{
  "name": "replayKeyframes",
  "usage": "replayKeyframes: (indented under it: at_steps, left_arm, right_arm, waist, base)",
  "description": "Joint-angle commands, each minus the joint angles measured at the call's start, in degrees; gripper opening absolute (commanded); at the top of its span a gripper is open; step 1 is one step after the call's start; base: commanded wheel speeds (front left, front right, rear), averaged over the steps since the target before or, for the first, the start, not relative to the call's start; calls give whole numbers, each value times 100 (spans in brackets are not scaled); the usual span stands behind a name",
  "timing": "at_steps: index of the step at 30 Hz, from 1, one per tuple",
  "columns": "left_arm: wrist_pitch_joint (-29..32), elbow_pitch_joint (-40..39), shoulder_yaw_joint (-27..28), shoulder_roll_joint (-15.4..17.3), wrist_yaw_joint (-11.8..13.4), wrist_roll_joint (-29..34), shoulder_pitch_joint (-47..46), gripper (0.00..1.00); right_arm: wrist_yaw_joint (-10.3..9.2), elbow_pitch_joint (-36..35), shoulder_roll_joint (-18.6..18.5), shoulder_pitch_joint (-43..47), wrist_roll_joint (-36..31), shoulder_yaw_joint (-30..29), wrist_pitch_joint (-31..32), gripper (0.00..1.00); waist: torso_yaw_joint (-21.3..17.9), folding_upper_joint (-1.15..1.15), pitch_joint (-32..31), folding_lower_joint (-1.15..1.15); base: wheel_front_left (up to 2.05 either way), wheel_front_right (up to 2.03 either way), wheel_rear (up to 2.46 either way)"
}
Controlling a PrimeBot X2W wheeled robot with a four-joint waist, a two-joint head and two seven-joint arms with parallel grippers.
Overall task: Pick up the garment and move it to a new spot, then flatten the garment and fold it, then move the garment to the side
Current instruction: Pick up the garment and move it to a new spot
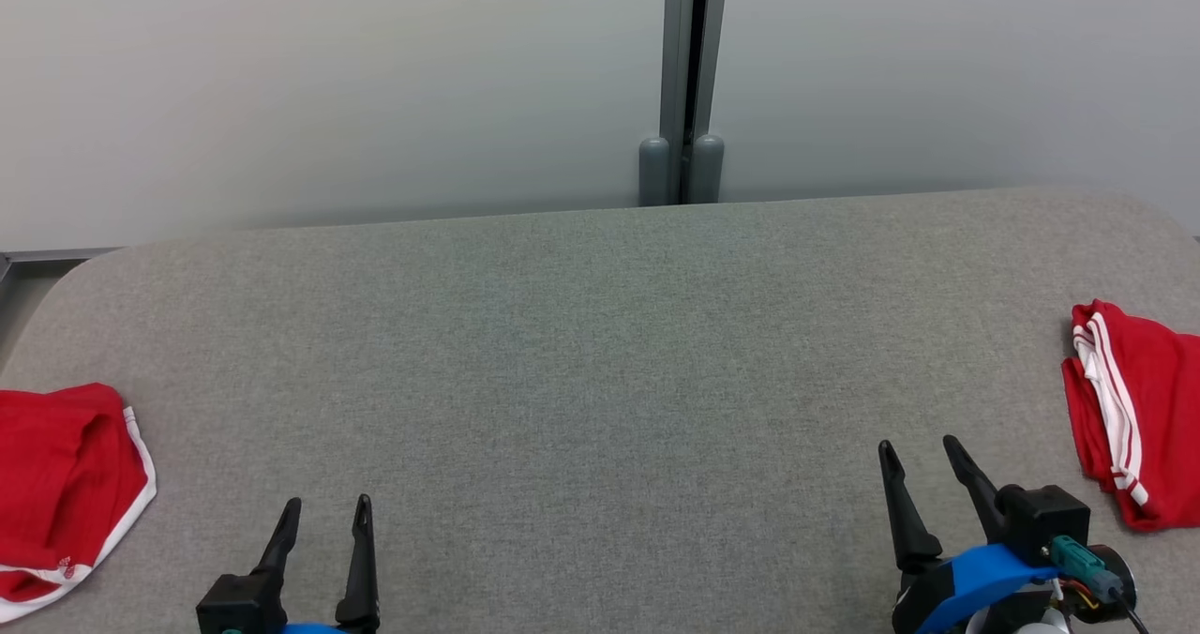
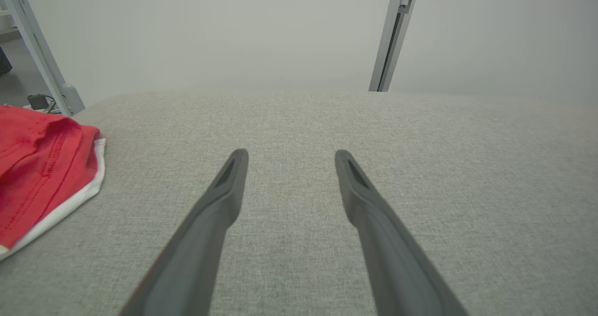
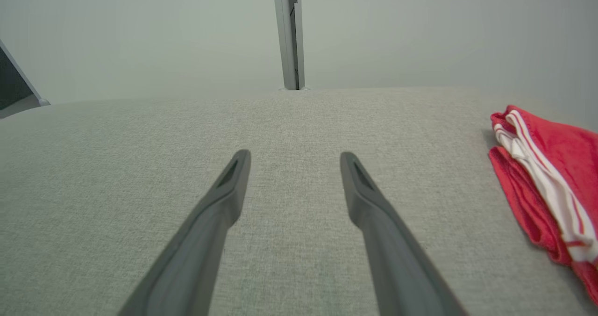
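Fingers of the left gripper (image 1: 328, 500) are recorded as parted to a moderate width, with nothing held between them; grey cloth is seen through the gap in the left wrist view. Fingers of the right gripper (image 1: 917, 443) are found parted to a similar width and likewise empty. Both grippers are positioned over the near part of the grey fabric-covered table (image 1: 600, 334), the left one at the lower left of the head view and the right one at the lower right, with fingers pointed toward the far edge. The fingertips are not touching the cloth.

Two garments are noted on the table. The left red garment (image 1: 56, 484), edged in white trim, is laid bunched at the table's left end, to the left of the left gripper and apart from it. The right red garment (image 1: 1148, 409), marked with white stripes, is laid in a loosely folded heap at the right end, near the right gripper but not touched by it. A grey upright post (image 1: 682, 71) is observed behind the table's far edge, against a pale wall.
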Motion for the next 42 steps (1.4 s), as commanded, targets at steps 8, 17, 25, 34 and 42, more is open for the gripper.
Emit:
replayKeyframes:
  at_steps: [8,17,25,34,42]
  left_arm:
    - [-2,14,14,-9,15,-28,-34,100]
    - [-2,129,173,-3,15,-102,-353,100]
    - [-2,263,616,20,19,-101,-298,100]
    - [-1,439,1117,-25,24,-292,-244,100]
    - [-2,621,1349,82,10,-667,-785,100]
  right_arm:
    - [-2,16,-24,-39,-10,72,-29,100]
    - [-1,33,-20,-242,33,335,-29,100]
    - [-1,153,-22,-409,167,744,-28,100]
    - [-2,259,-25,-568,224,1133,-29,100]
    - [-2,153,-25,-728,53,1230,-29,100]
  waist:
    - [197,0,134,1]
    - [1151,0,431,1]
    - [2065,0,477,1]
    - [2396,0,477,1]
    - [2139,0,828,1]
  base:
    - [0,0,0]
    - [0,0,0]
    - [0,0,0]
    - [0,0,0]
    - [0,0,0]
